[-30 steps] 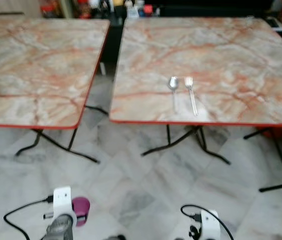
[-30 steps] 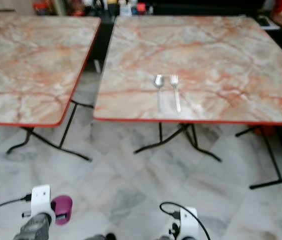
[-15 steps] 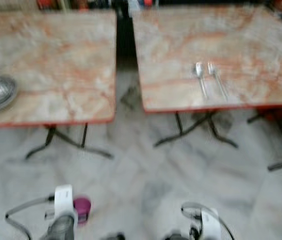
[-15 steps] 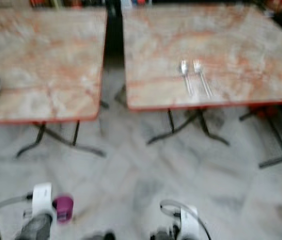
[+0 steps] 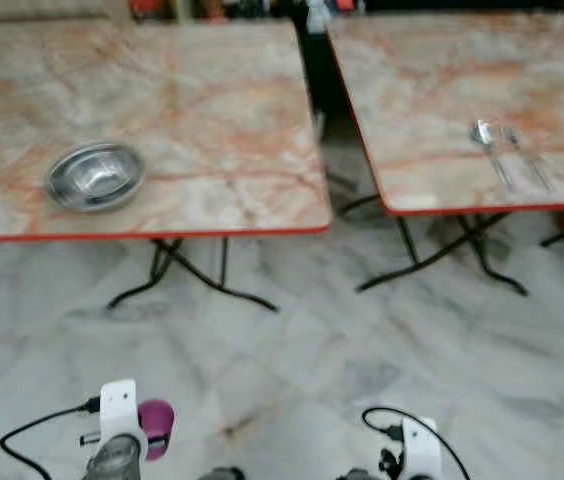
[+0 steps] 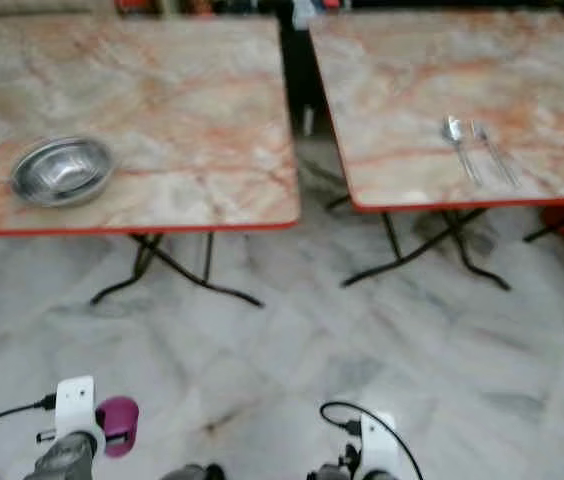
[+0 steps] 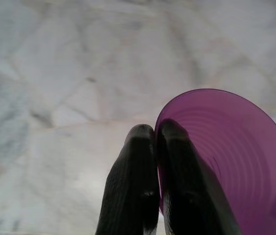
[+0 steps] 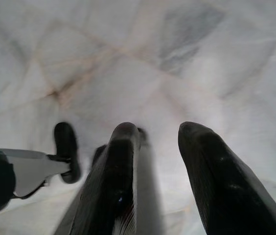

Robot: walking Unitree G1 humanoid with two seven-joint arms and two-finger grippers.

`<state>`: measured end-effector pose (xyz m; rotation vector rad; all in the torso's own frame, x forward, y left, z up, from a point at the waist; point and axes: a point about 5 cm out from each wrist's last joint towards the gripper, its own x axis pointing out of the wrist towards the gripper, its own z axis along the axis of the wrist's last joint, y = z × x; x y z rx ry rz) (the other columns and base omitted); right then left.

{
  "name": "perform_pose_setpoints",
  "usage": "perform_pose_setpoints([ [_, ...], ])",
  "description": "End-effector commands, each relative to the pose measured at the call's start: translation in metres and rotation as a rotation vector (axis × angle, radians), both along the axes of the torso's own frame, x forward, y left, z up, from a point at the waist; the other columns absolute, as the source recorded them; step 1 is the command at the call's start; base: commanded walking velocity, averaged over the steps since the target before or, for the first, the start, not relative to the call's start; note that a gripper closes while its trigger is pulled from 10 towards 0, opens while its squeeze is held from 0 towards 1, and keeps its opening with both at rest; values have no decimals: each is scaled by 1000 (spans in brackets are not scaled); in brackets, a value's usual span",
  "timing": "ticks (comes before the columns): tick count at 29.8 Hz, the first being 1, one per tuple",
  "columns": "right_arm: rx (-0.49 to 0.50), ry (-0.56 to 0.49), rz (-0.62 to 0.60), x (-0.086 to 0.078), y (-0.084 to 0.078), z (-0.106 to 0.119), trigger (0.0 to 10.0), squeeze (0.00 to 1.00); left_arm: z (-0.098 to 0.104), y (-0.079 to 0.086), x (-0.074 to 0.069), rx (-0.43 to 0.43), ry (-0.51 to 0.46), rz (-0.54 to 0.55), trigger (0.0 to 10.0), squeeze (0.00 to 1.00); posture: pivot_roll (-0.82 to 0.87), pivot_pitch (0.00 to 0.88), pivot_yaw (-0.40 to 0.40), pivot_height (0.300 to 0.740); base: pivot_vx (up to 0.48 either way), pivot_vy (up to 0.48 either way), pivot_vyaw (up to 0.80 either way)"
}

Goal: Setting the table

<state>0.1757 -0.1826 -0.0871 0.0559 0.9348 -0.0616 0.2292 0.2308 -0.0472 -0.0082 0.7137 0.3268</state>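
My left gripper (image 7: pixel 156 129) is shut on the rim of a purple plastic cup (image 7: pixel 226 156), one finger inside and one outside. It hangs low over the floor, and the cup (image 5: pixel 155 443) shows beside my left wrist. My right gripper (image 8: pixel 157 129) also hangs low over the floor, open with nothing between its fingers. A steel bowl (image 5: pixel 94 177) sits on the left marble table (image 5: pixel 212 120), near the middle of its front edge. A spoon (image 5: pixel 484 140) and a fork (image 5: pixel 527 160) lie side by side near the front edge of the right marble table (image 5: pixel 442 70).
A narrow gap (image 5: pixel 327 110) separates the two red-edged tables, which stand on black folding legs (image 5: pixel 192 280). Grey marble floor (image 5: pixel 292 350) lies between me and the tables. Bottles and jars (image 5: pixel 312 10) stand in the dark behind them.
The camera has turned left, so both tables slid right in the picture and the steel bowl came fully into view. The cup stays in my left gripper.
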Motion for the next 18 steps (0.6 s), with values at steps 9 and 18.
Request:
perform_pose_setpoints([
  [9,-13,34,-18,-12,-8,-5,10000,0,-8,-6,-9,-26,31,-3,10000,0,1,145,19,740,0,480,0],
  [18,-12,36,-18,-13,-8,-5,10000,0,-6,-7,-6,-23,22,-7,10000,0,1,143,21,740,0,480,0],
])
